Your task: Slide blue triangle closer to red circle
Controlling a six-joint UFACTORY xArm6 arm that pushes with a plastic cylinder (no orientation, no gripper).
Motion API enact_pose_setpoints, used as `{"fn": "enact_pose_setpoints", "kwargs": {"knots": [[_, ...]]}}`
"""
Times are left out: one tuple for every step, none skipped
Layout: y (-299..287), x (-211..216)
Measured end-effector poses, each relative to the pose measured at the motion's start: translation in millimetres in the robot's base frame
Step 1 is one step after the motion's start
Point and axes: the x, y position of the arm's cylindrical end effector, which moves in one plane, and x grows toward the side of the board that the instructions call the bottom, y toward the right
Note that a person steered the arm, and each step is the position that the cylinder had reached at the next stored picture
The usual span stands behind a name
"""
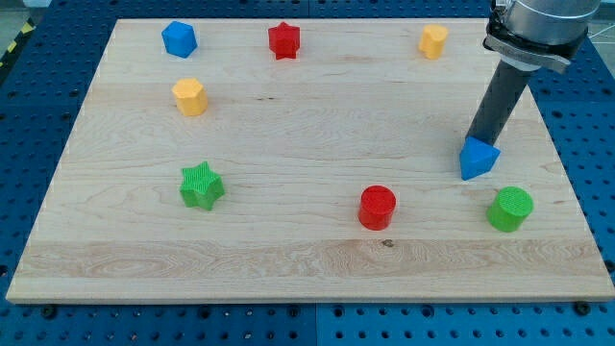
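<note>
The blue triangle (478, 159) lies at the view's right, mid-height on the wooden board (307, 259). The red circle (378, 207) sits to its lower left, about a hundred pixels away. My tip (473, 139) is at the lower end of the dark rod, touching or just behind the triangle's upper edge. The rod slants up to the view's top right corner.
A green circle (510, 209) sits just below-right of the blue triangle. A green star (201, 185) is at the left. A blue block (179, 39), a red star (283, 40) and a yellow block (433, 41) line the top; another yellow block (190, 97) sits upper left.
</note>
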Motion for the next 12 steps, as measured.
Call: {"fn": "enact_pose_setpoints", "kwargs": {"knots": [[0.0, 7.6], [-5.6, 5.8], [14.4, 8.4], [44.5, 0.1], [45.1, 27.6], [45.1, 54.1], [8.8, 48.9], [-19.6, 29.6], [-52.1, 4.0], [-75.8, -16.3], [-76.7, -24.1], [-77.8, -60.6]]}}
